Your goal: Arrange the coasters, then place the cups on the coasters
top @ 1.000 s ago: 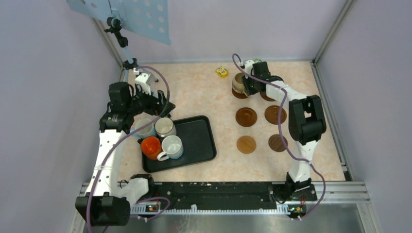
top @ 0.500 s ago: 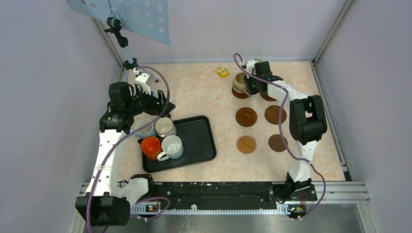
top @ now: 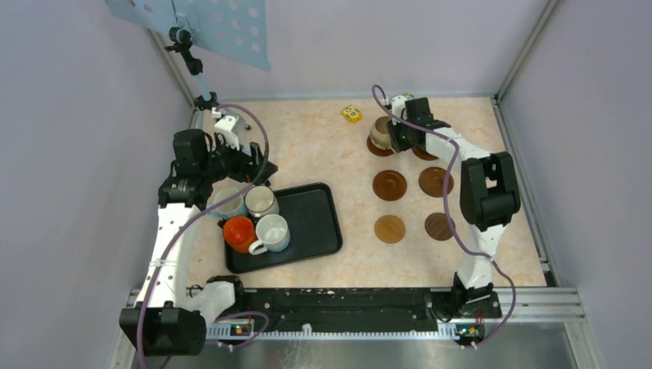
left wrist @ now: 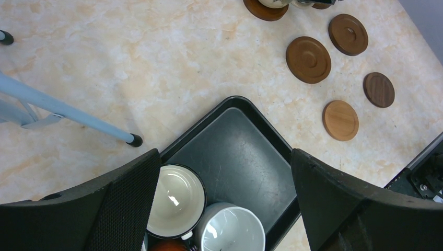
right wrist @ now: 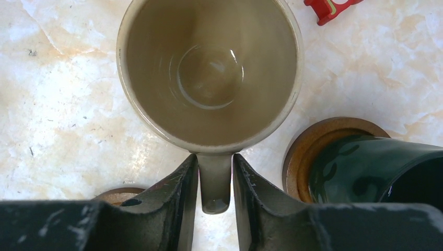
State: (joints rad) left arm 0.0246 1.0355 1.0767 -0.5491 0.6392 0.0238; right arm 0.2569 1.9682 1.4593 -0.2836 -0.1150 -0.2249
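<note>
Right gripper: narrow. Both fingers lie against the sides of the handle of the beige mug, so it holds the mug by the handle.
Beige mug: straight ahead of the fingertips, upright, mouth up. The handle runs back between the fingers, along their line.
Target coaster: hidden beneath the beige mug. The mug looks about centred over it. Lifted or resting: cannot tell.
Neighbour: dark green mug on its own coaster, just beside the other finger, not touching.
Coming move (judgement): set the mug down where it is and let go of it, keeping off the green mug.
Left gripper: wide, holding nothing, above the tray, well apart from this coaster. The right arm is nearer.
</note>
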